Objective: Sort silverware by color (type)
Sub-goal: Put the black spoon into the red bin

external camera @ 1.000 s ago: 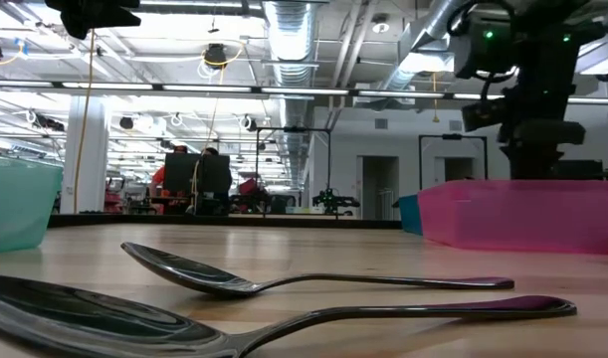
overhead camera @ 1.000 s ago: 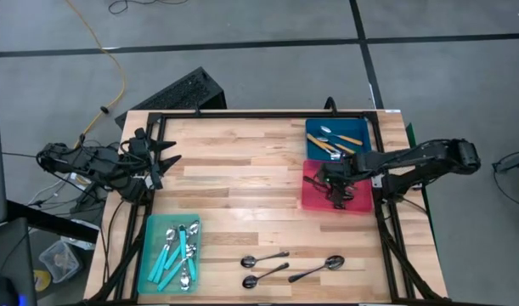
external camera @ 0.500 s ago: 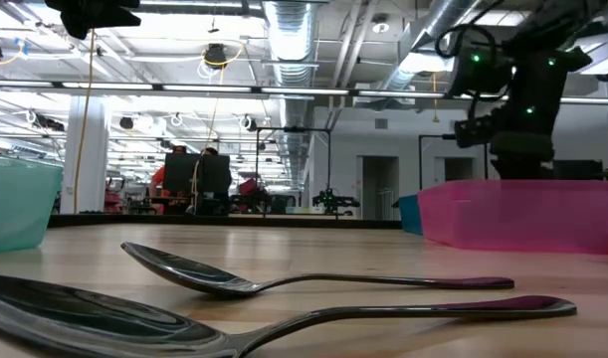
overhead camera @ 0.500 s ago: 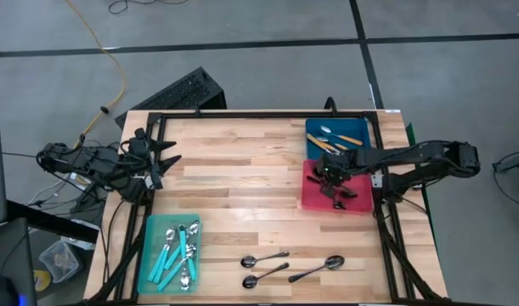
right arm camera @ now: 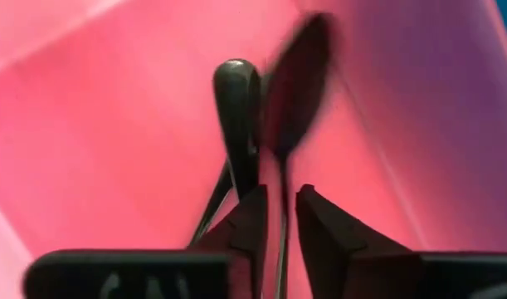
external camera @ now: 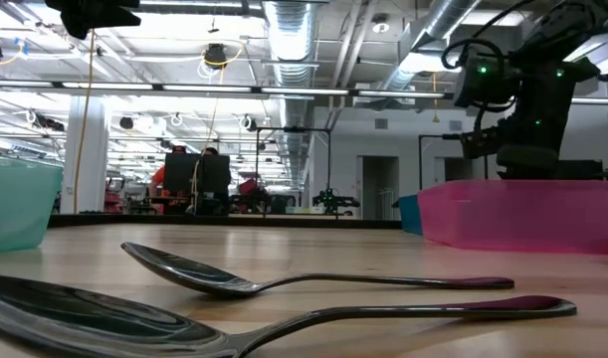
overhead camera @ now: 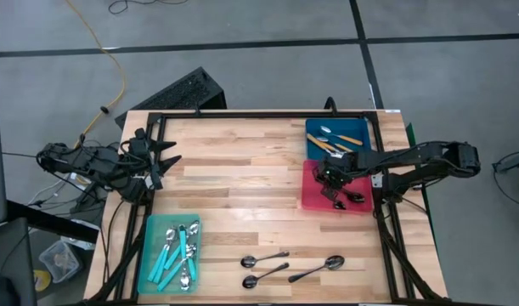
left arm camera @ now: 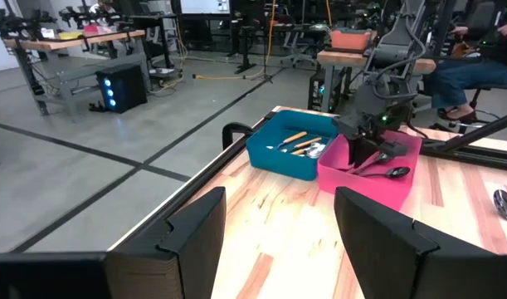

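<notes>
- Start at nine o'clock on the table: your left gripper (overhead camera: 164, 159) waits at the edge, fingers wide apart, holding nothing.
- At seven o'clock, the teal tray (overhead camera: 154, 255) holds the teal-handled spoons (overhead camera: 176, 255), a tidy handful. That colour looks finished.
- At six o'clock, three all-metal spoons (overhead camera: 290, 266) lie loose on the wooden table (overhead camera: 242, 187). By my reading those are what is left for you to move.
- At one o'clock, the blue tray (overhead camera: 361, 127) holds the orange-handled spoons (overhead camera: 337, 141). That group looks sorted too.
- At three o'clock, your right gripper (overhead camera: 330, 178) hangs over the pink tray (overhead camera: 310, 200). From its wrist camera a dark spoon (right arm camera: 290, 91) sits blurred between the fingers (right arm camera: 251, 220), which stand slightly apart; I can't tell whether it is gripped or dropping. Another dark spoon (right arm camera: 236, 116) lies on the tray floor.
</notes>
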Robot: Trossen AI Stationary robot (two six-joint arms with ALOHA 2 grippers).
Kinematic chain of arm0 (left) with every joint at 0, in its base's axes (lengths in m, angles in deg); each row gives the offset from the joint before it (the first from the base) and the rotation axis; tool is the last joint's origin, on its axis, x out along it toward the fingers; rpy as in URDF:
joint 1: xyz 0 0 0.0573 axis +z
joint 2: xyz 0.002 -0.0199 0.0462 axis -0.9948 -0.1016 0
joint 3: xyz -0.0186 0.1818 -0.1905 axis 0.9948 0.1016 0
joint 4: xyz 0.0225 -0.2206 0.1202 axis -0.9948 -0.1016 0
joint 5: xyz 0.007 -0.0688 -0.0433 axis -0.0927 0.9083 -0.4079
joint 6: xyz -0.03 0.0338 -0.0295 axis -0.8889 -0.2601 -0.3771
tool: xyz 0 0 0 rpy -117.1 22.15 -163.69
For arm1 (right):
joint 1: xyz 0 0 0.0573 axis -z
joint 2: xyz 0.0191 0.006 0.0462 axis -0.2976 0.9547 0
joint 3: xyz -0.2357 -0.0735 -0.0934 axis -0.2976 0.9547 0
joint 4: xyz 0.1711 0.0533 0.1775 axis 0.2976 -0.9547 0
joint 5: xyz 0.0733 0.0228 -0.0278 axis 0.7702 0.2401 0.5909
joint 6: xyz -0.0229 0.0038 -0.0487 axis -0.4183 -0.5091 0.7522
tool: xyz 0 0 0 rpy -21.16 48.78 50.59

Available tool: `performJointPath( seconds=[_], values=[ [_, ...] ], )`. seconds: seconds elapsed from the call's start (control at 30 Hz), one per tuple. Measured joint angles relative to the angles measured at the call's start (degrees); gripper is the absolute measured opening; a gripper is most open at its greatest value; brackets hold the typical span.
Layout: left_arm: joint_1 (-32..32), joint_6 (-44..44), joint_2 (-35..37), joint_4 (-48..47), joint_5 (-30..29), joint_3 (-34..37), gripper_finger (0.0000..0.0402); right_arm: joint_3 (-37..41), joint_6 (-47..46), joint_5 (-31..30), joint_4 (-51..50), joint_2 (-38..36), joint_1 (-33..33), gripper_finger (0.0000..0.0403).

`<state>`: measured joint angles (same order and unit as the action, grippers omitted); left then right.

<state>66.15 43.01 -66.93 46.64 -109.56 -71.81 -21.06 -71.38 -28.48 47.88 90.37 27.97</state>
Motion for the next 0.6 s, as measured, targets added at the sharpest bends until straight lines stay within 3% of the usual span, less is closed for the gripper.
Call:
performJointPath(
  seconds=[0.2,0.4,0.6],
  values=[
    [0.0,0.04,0.0,0.0,-0.21,0.0,0.0212,-0.54,0.41,-0.07,2.27,0.0,0.0,0.0145],
    [0.0,0.05,0.0,0.0,-0.29,0.0,0.0213,-8.33,3.46,0.06,2.45,-0.28,-0.23,0.0159],
    [0.0,0.5,0.0,0.0,-0.34,0.0,0.0213,-15.84,3.37,9.45,8.71,-0.31,-5.87,0.0157]
  ],
)
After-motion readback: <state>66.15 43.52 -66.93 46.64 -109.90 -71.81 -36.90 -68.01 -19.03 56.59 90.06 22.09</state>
